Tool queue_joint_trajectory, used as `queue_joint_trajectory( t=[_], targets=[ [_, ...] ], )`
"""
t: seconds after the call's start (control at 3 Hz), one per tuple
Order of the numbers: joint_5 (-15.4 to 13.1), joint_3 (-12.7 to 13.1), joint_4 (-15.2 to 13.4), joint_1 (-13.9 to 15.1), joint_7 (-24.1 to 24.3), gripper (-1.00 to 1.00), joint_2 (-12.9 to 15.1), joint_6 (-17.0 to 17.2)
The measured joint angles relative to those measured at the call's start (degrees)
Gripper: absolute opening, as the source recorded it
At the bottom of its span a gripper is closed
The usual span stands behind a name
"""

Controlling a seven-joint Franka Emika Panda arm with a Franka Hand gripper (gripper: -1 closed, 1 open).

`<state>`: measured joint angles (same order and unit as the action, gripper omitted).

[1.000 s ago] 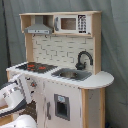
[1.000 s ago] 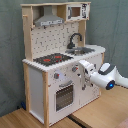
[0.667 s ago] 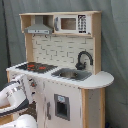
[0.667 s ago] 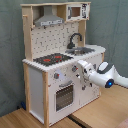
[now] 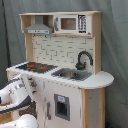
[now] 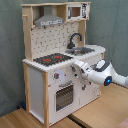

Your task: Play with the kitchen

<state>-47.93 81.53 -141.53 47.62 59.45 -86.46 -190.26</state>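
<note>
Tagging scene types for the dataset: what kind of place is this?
Likely a lab or staged test area, not a home: a toy kitchen stands on a wooden table before a plain grey curtain, with the robot's gripper at its front.

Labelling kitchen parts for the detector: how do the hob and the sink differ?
The hob is a flat black panel with red rings; the sink is a recessed steel basin. In the second exterior view the hob sits nearer the camera, at the counter's left end, below the grey hood; the sink lies further back, with the black tap arching over it. Both are set into the same white countertop.
</note>
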Motion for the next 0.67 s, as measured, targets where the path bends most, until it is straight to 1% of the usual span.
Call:
queue_joint_trajectory(
  t=[0.33,0.67],
  targets=[
    [0.0,-1.4,-0.5,0.3,-5.3,1.00,0.0,-1.9],
    [0.0,-2.4,-1.5,0.4,-9.2,1.00,0.0,-5.9]
  ],
)
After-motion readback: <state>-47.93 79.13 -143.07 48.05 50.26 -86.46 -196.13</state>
